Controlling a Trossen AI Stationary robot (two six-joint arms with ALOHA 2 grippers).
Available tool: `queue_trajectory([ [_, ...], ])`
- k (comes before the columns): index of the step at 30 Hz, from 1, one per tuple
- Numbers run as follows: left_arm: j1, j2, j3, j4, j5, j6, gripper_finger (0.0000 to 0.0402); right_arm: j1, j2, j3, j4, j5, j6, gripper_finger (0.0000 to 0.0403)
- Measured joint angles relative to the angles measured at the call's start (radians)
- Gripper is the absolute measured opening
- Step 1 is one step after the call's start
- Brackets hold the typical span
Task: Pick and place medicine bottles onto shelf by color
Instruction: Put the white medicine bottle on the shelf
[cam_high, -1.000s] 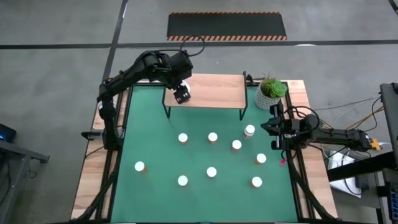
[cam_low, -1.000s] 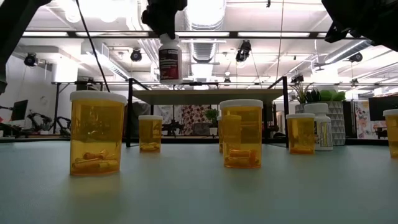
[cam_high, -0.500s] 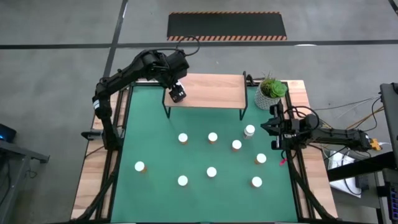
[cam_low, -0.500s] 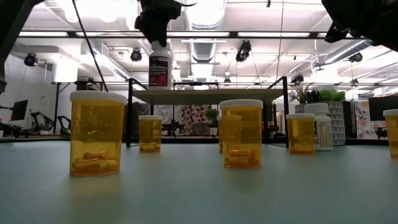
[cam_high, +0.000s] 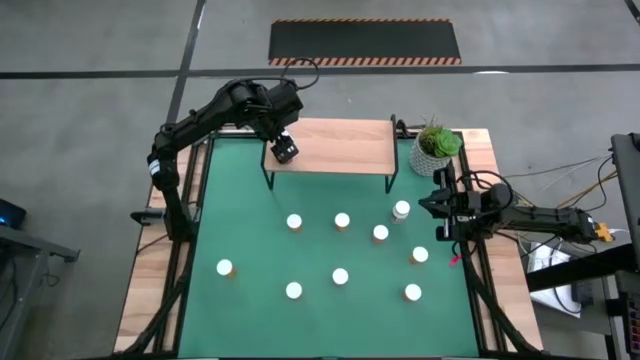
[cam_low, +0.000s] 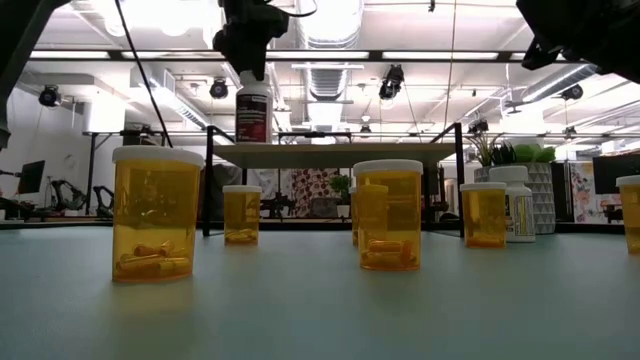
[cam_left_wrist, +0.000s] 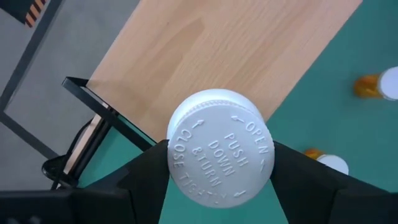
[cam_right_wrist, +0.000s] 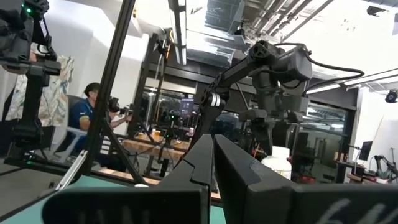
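My left gripper (cam_high: 285, 150) is at the left end of the shelf (cam_high: 340, 145), over its near left corner, because the dark-labelled bottle (cam_low: 252, 112) I carry belongs up here, apart from the orange ones. In the low view its base sits level with the board's top, so I judge it is down or all but down. In my left wrist view the white cap (cam_left_wrist: 221, 147) fills the space between my two fingers (cam_left_wrist: 146, 180), which press against its sides; they stand wide, clamped around the cap, and I cannot tell whether they have begun to let go.

On the green mat (cam_high: 240, 230) in front of the shelf the orange bottles (cam_high: 341, 276) stand upright and well apart, spread from near left to far right, which leaves room to come down on each cap. The larger white bottle (cam_high: 401, 210) stands among them, toward the right.

My right gripper (cam_high: 440, 212) waits at the mat's right edge, just beside that white bottle, fingers pressed together on nothing.
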Motion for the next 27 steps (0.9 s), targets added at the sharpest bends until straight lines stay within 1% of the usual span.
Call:
queue_trajectory([
  [5,0.000,-0.001,-0.002,-0.003,0.001,0.001,0.0286,0.000,0.000,0.000,-0.001,0.000,0.000,0.0009],
  [9,0.000,-0.001,-0.001,-0.002,0.001,0.028,0.0306,0.000,0.000,0.000,-0.001,0.000,0.000,0.0009],
  [17,0.000,-0.018,0.005,-0.002,0.001,0.078,0.0311,0.000,0.000,0.000,-0.001,0.000,0.000,0.0009],
  [27,-0.009,-0.101,0.011,0.002,-0.001,0.080,0.0310,0.000,0.000,0.000,-0.001,0.000,-0.001,0.0009],
])
